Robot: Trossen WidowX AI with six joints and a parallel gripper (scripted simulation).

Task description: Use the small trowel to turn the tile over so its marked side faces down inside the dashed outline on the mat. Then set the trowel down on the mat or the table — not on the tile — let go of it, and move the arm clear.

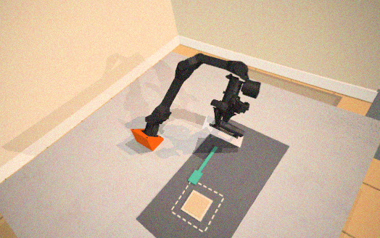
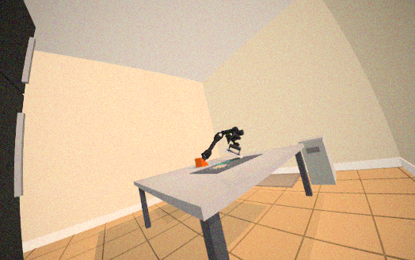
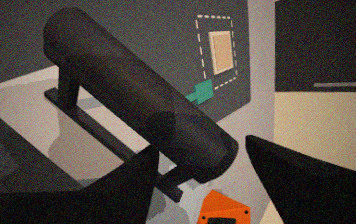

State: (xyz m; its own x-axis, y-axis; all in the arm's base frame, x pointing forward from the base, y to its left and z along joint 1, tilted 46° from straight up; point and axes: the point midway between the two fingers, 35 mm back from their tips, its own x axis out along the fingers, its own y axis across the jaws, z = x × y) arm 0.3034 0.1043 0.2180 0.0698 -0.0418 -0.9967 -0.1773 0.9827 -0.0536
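Observation:
A small teal trowel (image 1: 195,176) (image 3: 203,92) lies on the dark mat (image 1: 254,163) (image 3: 125,25), its blade at the edge of the dashed outline (image 1: 204,231) and its handle toward the arm. The tile (image 1: 196,205) (image 3: 221,51) lies flat inside the outline, a tan face with a pale border up; its underside is hidden. My gripper (image 1: 222,121) (image 3: 201,145) is closed on a larger trowel with a white plate (image 1: 236,140) (image 3: 30,110) and thick black handle (image 3: 140,85). That handle runs slantwise across the wrist view, gripped between the fingers. The plate looks tilted; its contact with the mat is unclear.
The orange arm base (image 1: 149,141) (image 2: 201,162) (image 3: 225,207) stands on the table (image 1: 308,174) (image 2: 170,186) left of the mat. The larger trowel is at the mat's far end, beyond the teal handle. Walls stand behind the table.

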